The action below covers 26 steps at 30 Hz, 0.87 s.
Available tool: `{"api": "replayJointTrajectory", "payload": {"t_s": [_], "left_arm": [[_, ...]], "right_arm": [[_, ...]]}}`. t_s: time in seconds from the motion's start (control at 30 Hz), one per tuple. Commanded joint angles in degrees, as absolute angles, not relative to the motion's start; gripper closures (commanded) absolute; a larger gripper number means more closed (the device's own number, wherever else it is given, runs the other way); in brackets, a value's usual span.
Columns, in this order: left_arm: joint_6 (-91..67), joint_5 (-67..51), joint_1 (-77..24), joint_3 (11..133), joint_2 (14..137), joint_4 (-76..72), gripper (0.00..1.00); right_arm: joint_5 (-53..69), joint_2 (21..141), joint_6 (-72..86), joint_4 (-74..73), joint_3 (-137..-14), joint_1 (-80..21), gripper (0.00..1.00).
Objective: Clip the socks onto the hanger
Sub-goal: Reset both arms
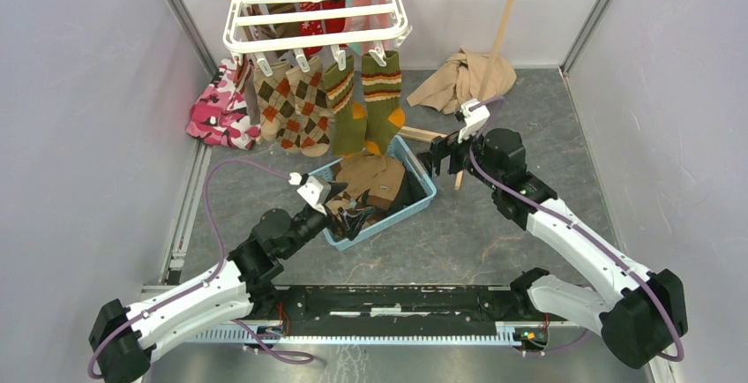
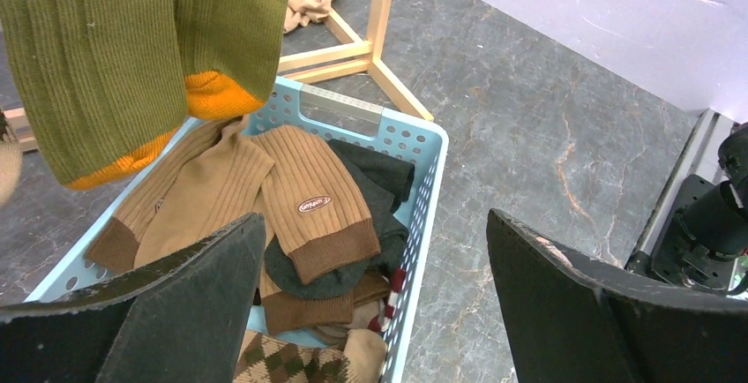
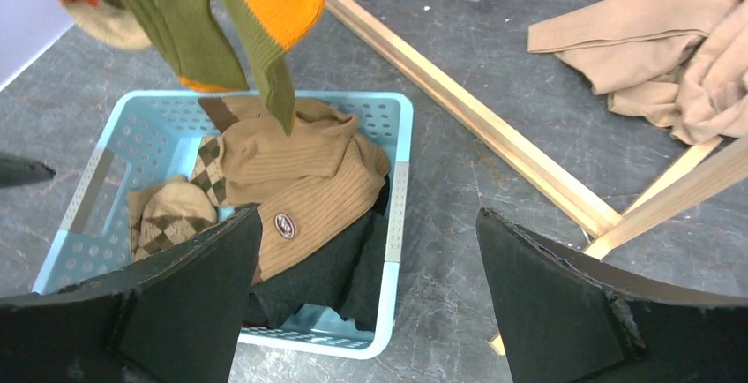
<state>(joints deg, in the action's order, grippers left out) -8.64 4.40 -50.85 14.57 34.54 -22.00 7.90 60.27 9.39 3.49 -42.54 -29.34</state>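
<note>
The white hanger (image 1: 313, 3) hangs at the top, with argyle socks (image 1: 295, 105) and olive green socks (image 1: 366, 101) clipped along its near edge. More socks lie in a light blue basket (image 1: 425, 191), with a tan ribbed sock (image 2: 300, 189) on top. My left gripper (image 1: 331, 206) is open at the basket's near-left side. In its wrist view the left gripper (image 2: 375, 220) straddles the basket rim (image 2: 423, 206), holding nothing. My right gripper (image 1: 438, 158) is open at the basket's right corner. Its wrist view shows the right gripper (image 3: 369, 214) above the basket's edge (image 3: 397, 189), empty.
A pink camouflage garment (image 1: 220, 105) lies at the left wall. A beige cloth (image 1: 463, 78) is heaped at the back right by a wooden pole rack (image 1: 504, 21), whose base bars (image 3: 476, 123) run along the floor beside the basket. Grey walls close in both sides.
</note>
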Motion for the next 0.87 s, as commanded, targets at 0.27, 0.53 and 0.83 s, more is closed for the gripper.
{"api": "replayJointTrajectory", "payload": {"t_s": [0.27,0.53,0.83], "left_arm": [[-10.9,4.1,-50.6,31.9,32.5,-5.0,0.0],[-13.9,4.9,-50.6,39.4,31.9,0.8,0.0],[-15.9,5.0,-50.6,40.9,31.0,0.5,0.0]], "right_arm": [[-11.3,57.4,17.9,-4.6,-54.3,-29.1,0.02],[-13.4,53.3,16.8,-7.0,-53.6,-29.1,0.02],[-13.4,50.8,15.3,-8.5,-54.1,-29.2,0.02]]}}
